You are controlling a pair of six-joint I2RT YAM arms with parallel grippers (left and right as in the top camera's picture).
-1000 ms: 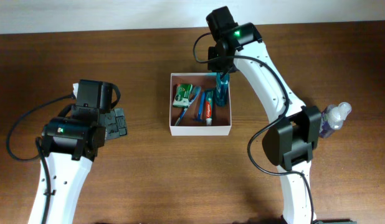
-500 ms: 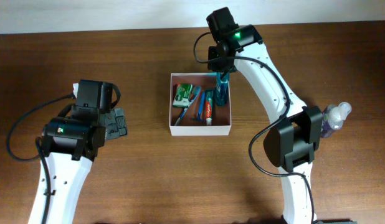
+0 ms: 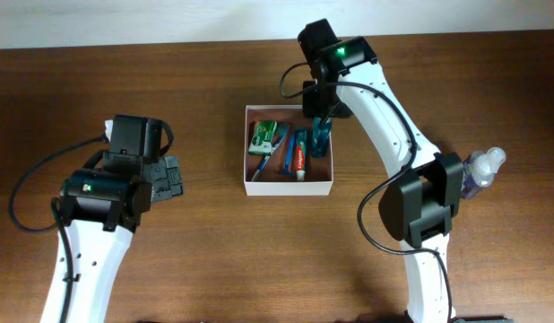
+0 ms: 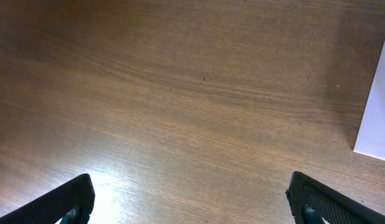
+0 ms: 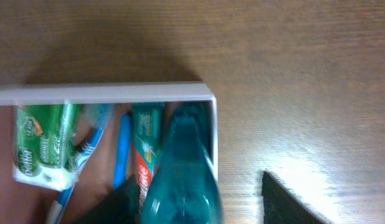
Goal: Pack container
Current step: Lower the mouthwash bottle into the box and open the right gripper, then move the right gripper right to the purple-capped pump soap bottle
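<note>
From overhead, the right pincer (image 3: 320,111) hangs over the far right corner of the container (image 3: 288,187), which sits mid-desk (image 3: 214,260). The teal bottle (image 3: 322,136) under it has slid along the right wall since 1 second ago and looks shorter and lower. It lies beside the toothpaste (image 3: 299,158) and the green packet (image 3: 264,136), so I judge it all but packed. The left pincer (image 3: 174,177) waits well apart.

The left wrist view shows its 2 fingers spread wide over bare desk, holding nothing.

In the right wrist view the bottle is blurred, just inside the wall. Desk shows between it and 1 finger (image 5: 286,199), so the pincer no longer grips it.
</note>
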